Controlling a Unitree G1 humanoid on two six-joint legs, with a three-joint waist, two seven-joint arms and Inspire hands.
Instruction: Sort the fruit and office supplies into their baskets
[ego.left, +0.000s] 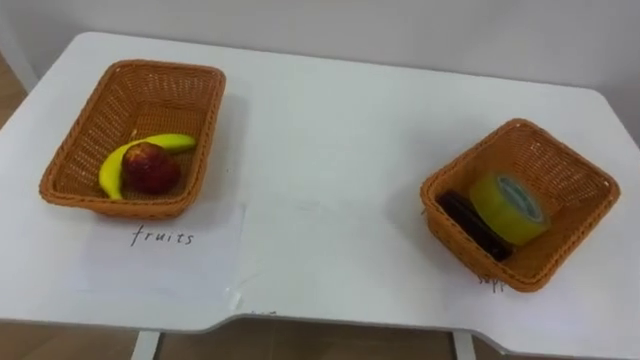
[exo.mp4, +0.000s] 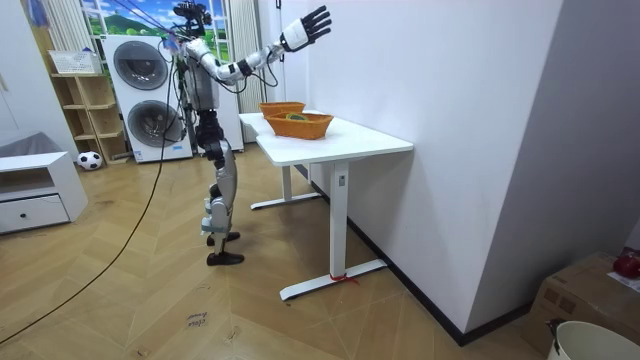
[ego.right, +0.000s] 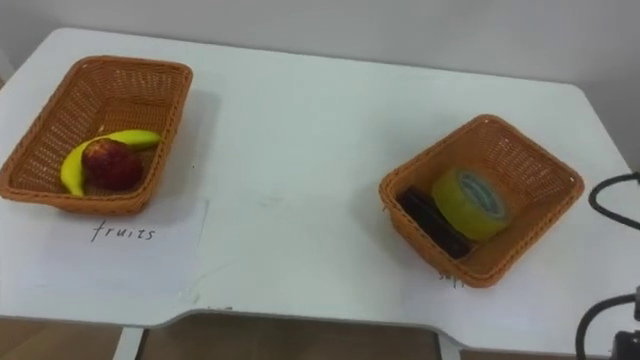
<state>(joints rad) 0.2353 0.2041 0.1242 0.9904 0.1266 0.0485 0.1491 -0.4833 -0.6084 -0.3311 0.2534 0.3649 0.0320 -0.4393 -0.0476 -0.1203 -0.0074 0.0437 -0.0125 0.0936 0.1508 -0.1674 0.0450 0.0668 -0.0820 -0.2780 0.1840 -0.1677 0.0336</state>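
The left wicker basket (ego.left: 165, 67) holds a yellow banana (ego.left: 113, 168) and a red apple (ego.left: 151, 167). The right wicker basket (ego.left: 577, 163) holds a yellow tape roll (ego.left: 508, 205) and a flat dark object (ego.left: 470, 224) beside it. In the room view I stand at the white table (exo.mp4: 340, 141), facing the wall. My right hand (exo.mp4: 312, 22) is raised high above the table, its fingers spread open and holding nothing.
A sheet of paper (ego.left: 165, 255) with a handwritten label lies in front of the left basket. Bare white tabletop (ego.left: 320, 150) stretches between the two baskets. The wall runs right behind the table's far edge. Washing machines (exo.mp4: 140, 95) stand behind me.
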